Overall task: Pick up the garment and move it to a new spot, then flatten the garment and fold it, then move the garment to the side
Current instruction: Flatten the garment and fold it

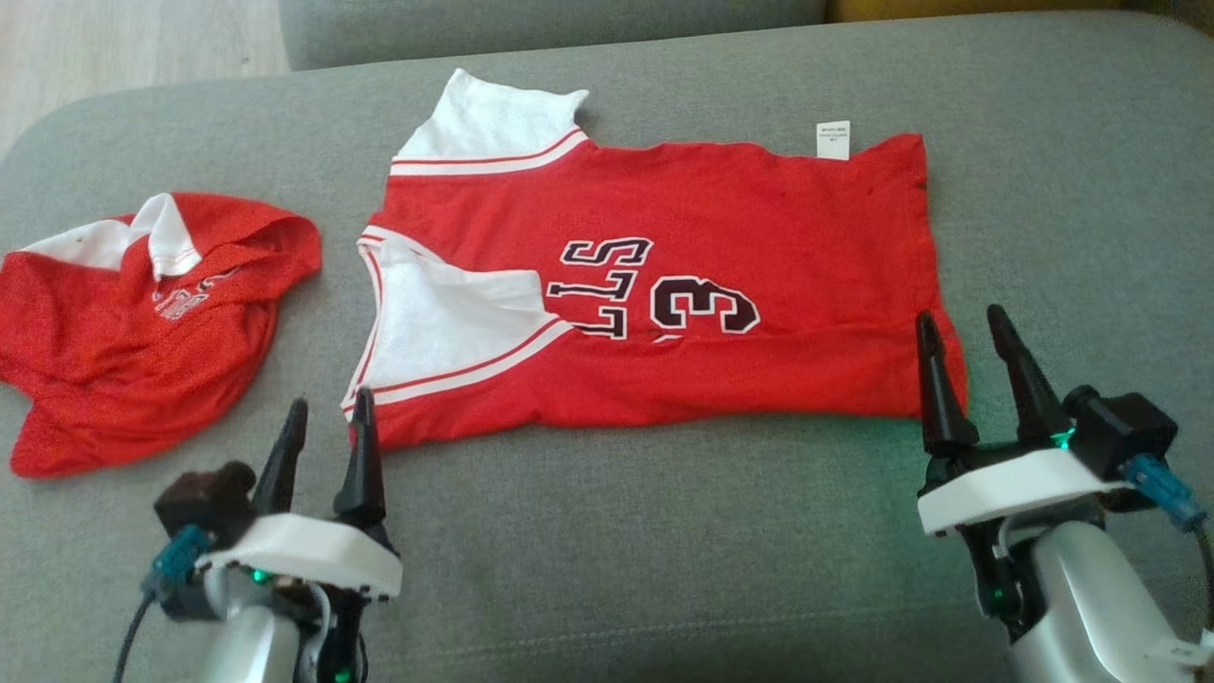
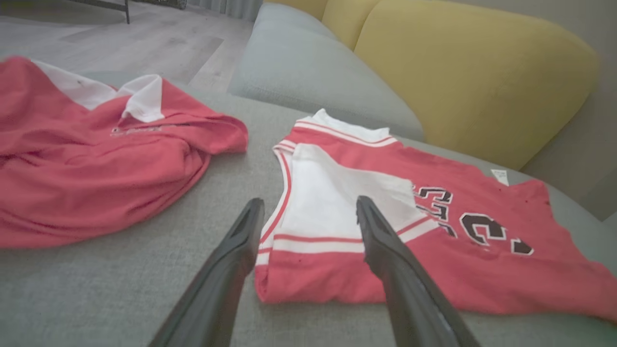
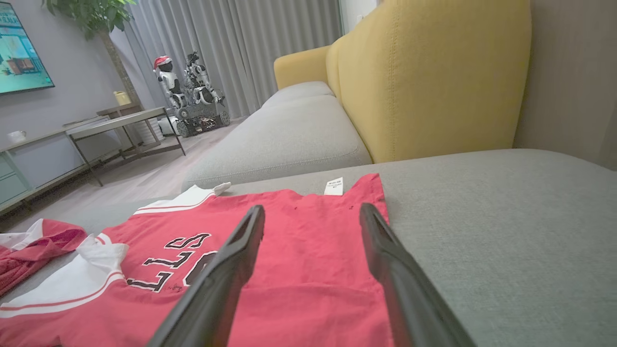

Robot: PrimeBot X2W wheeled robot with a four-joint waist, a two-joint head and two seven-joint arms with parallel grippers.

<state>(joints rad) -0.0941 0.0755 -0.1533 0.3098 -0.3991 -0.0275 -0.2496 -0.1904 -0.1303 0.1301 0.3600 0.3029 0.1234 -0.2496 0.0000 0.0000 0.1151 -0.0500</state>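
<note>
The big grey cloth sofa seat (image 1: 664,531) holds everything. It has lots of bare room in front of the shirt and off to the right.

The red and white sports shirt with dark letters (image 1: 721,218) lies spread out flat in the middle of the seat. Its neck is to the left and its bottom edge is to the right. It looks thin, soft and light, so I think it will flop and bunch up if pinched in one spot. The best places to hold look like its two near corners, one for each gripper.

A crumpled red mesh top with a white collar (image 1: 123,341) lies in a heap on the left, apart from the shirt. Moves that way have less room.

The left gripper (image 1: 331,400) sits at the shirt's near left corner, fingers spread, holding nothing. The right gripper (image 1: 960,318) is at the near right corner, also spread and empty.

A small white tag (image 1: 833,139) sticks out at the far edge.
</note>
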